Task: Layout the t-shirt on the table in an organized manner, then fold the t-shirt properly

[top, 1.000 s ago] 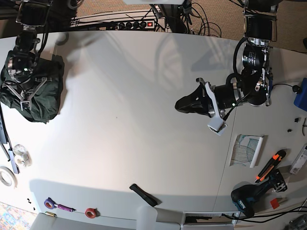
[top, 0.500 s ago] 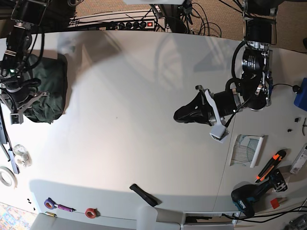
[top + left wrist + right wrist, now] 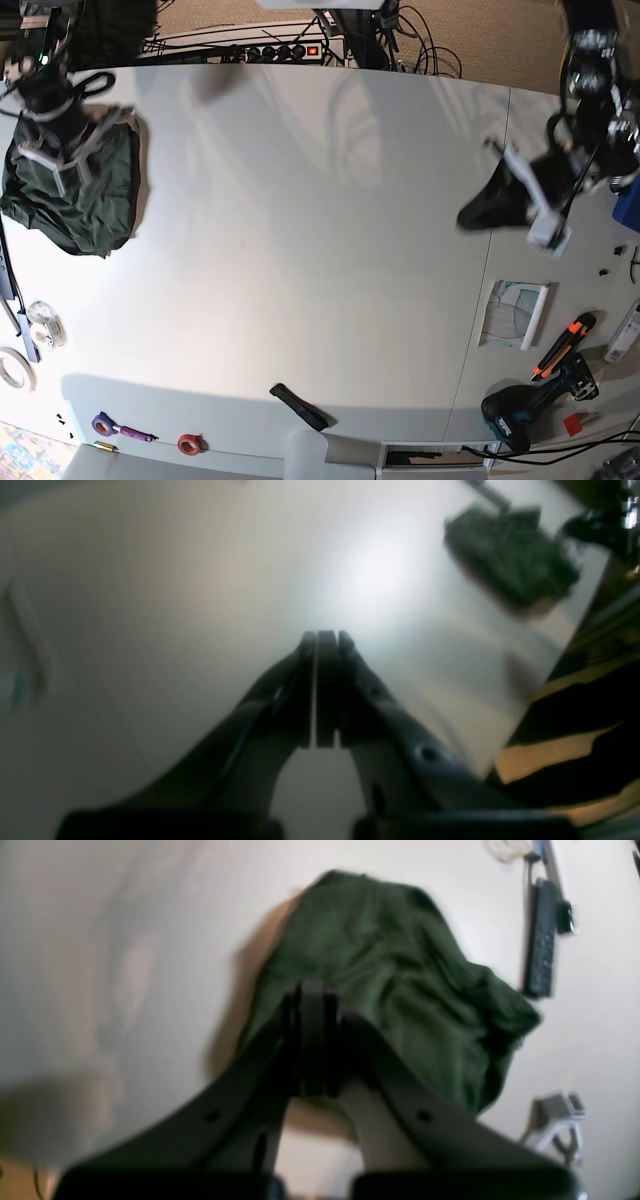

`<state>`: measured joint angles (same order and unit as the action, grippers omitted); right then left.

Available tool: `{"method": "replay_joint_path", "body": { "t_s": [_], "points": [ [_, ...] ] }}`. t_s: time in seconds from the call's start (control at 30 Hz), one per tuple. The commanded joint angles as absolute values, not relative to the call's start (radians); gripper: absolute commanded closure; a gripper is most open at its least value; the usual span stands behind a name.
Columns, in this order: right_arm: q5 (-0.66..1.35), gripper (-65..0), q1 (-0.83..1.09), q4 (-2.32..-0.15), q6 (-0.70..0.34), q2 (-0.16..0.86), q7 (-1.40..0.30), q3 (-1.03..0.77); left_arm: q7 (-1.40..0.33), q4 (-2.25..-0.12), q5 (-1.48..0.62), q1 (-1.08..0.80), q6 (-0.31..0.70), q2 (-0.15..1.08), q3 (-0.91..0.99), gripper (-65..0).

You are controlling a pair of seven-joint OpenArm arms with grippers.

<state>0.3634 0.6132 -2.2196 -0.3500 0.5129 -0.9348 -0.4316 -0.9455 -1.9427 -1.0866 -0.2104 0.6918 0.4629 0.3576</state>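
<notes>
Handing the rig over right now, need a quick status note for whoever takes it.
Left tool: shut, empty, over the bare white table, far from the shirt.
Right tool: shut, nothing visible in it, above the dark green t-shirt.
Shirt: folded packet near the table edge on the right arm's side.
Done: shirt folded and set aside.
Left: just draw the arms back.

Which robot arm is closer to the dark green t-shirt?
The right one. The right gripper hangs over the t-shirt at one end of the table; the left gripper is far across it, near the opposite edge.
</notes>
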Motion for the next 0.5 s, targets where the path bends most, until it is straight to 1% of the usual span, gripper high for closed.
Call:
{"method": "replay_joint_path", "body": {
  "t_s": [0.0, 0.1, 0.27, 0.37, 0.47],
  "points": [
    [0.359, 0.0, 0.657, -2.257, -0.346, 0.529, -0.934, -0.443, -0.929, -1.981, -1.131, -0.257, 0.698, 0.487, 0.395, 0.0],
    [0.387, 0.0, 0.795, -2.31, -0.344, 0.529, -0.969, -0.442, -1.015, -2.033, -1.222, -0.442, 0.698, 0.524, 0.492, 0.0],
    [0.493, 0.0, 1.008, -2.314, -0.354, 0.506, -1.041, -0.442, -1.237, -2.038, -1.462, -0.741, 0.698, 0.561, 0.62, 0.0],
    [0.501, 0.0, 1.118, -2.314, -0.4, 0.494, -1.047, -0.44, -1.313, -2.038, -1.484, -0.911, 0.698, 0.608, 0.624, 0.0],
    [0.507, 0.0, 1.206, -2.288, -0.439, 0.493, -1.038, -0.437, -1.316, -2.031, -1.484, -1.074, 0.698, 0.672, 0.6, 0.0]
  ]
}}
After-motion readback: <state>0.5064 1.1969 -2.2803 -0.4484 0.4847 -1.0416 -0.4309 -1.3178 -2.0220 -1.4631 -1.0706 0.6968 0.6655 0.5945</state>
